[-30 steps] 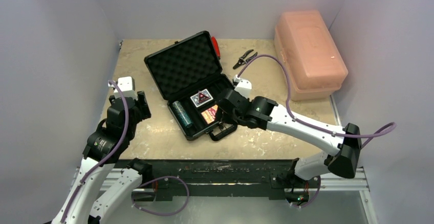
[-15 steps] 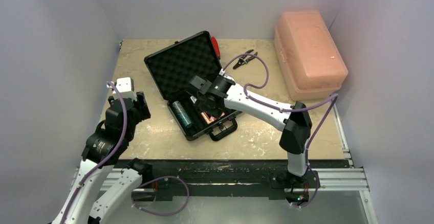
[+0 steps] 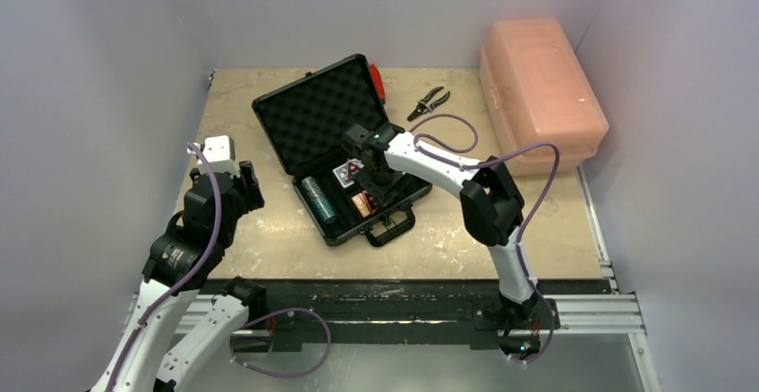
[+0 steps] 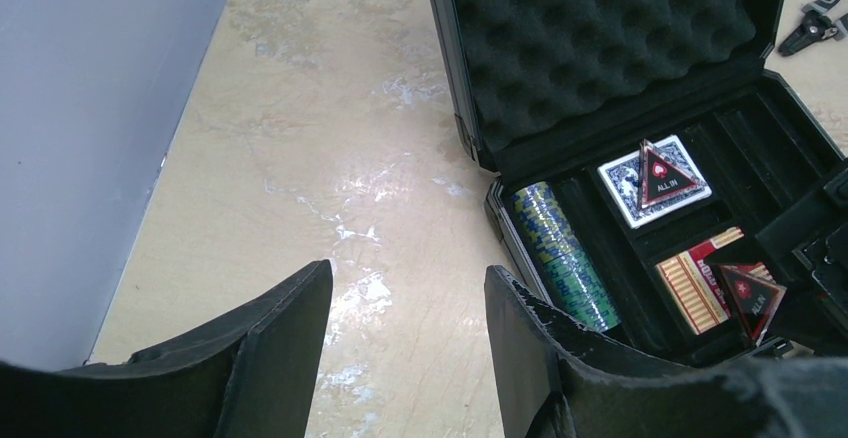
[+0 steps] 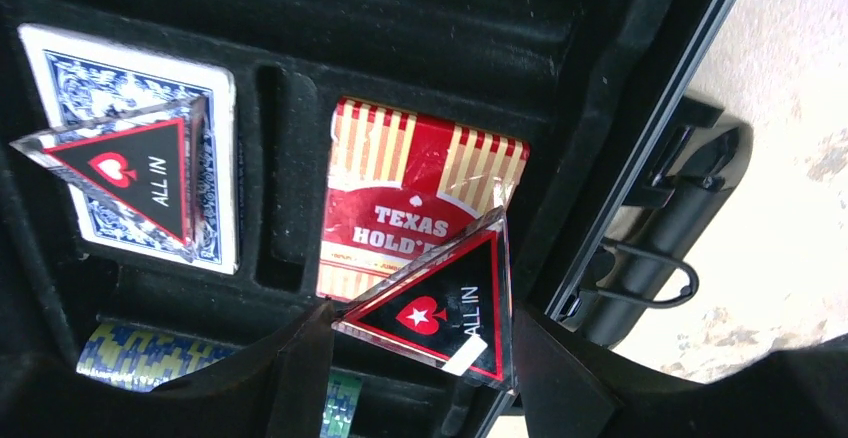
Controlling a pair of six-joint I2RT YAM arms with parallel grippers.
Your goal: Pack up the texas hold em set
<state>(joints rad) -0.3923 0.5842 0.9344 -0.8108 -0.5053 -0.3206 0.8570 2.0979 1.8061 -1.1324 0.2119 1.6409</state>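
Right wrist | right gripper (image 5: 418, 336) part-spread, clasping ALL IN triangle (image 5: 440, 308) above red Texas Hold'em deck (image 5: 420, 198), for stowing in briefcase (image 5: 450, 18) | left gripper (image 4: 407, 288) agape, empty

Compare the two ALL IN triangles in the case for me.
The blue-deck triangle rests untouched on the blue deck; the red-deck triangle sits between the right gripper's fingers, seemingly gripped. The blue-deck triangle leans on its deck; the red-deck triangle tilts and overhangs the red deck. Both are black, red-bordered, with a spade emblem and ALL IN.
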